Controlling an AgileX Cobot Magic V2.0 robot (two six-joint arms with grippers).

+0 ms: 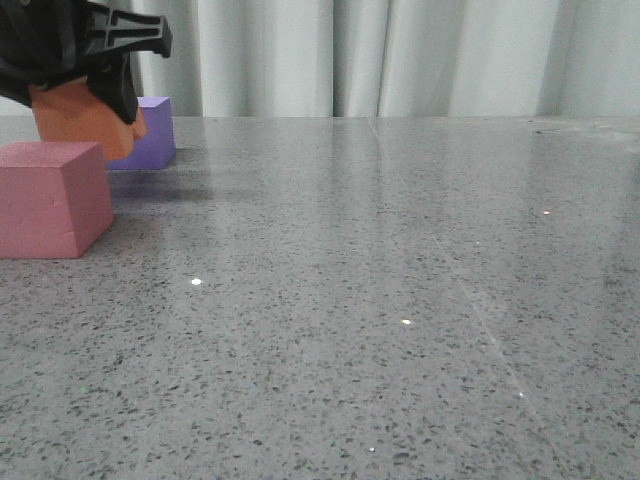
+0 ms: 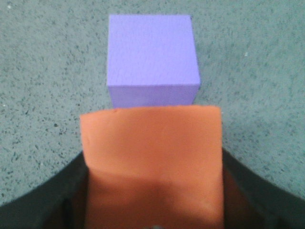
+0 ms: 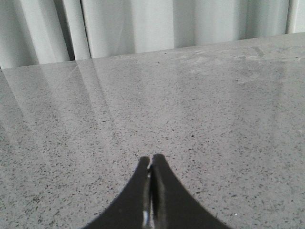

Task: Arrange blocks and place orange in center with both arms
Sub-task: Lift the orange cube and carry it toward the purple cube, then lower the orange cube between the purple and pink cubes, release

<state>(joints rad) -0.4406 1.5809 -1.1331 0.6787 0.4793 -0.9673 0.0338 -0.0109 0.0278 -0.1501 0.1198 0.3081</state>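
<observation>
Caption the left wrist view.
Left claw holds the orange cube above the table, purple cube beyond.

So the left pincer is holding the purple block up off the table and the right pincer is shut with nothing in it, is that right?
Not quite. The left pincer holds the orange block, not the purple one; the left wrist view shows orange foam between its fingers. The purple block sits on the table just beyond. The rest stands: the right pincer is shut and empty.

Passage at the table's [image 1: 400, 300] far left is blocked by the pinkish-red cube [image 1: 52, 198] in front, the purple cube [image 1: 150, 133] behind it, and the orange cube [image 1: 85, 118] held raised between them, while open grey surface is offered everywhere rightward.
</observation>
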